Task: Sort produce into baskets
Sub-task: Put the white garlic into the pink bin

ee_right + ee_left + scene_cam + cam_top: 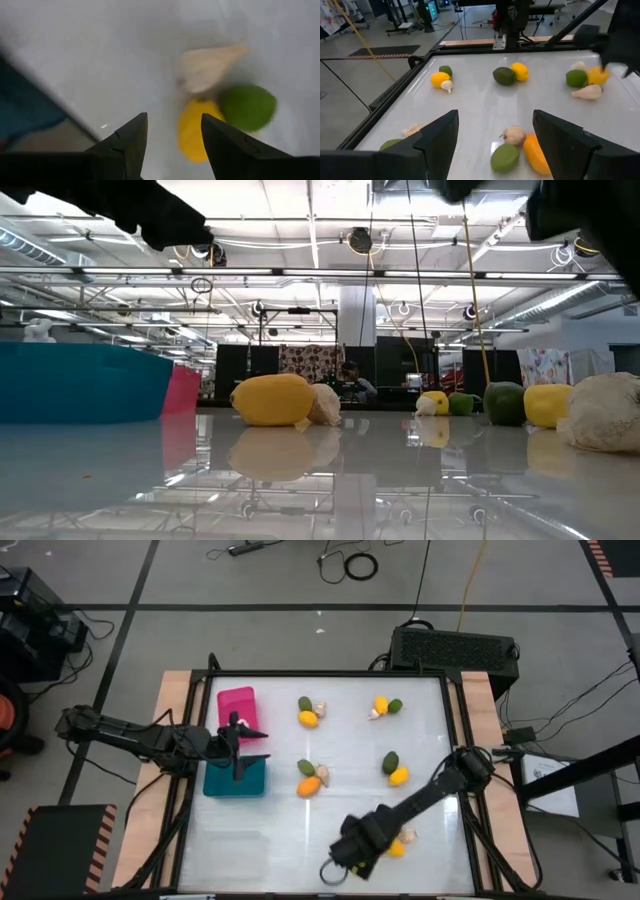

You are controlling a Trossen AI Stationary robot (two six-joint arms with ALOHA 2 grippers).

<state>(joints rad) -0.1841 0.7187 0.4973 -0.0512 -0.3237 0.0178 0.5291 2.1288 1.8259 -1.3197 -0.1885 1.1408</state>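
The produce lies in small clusters on the white table: a green oval, yellow fruit and garlic bulb, another such cluster, a cluster with an orange fruit, a green and yellow pair, and a bulb and yellow fruit. The pink basket and the teal basket stand at the table's left. No clear basket shows. My left gripper is open and empty above the two baskets. My right gripper is open and empty near the front edge, looking down on the bulb and yellow fruit.
The table has a raised dark frame around it. My right arm slants across the table's front right, over the bulb and yellow fruit. The middle of the table between the clusters is bare. A black box stands behind the far edge.
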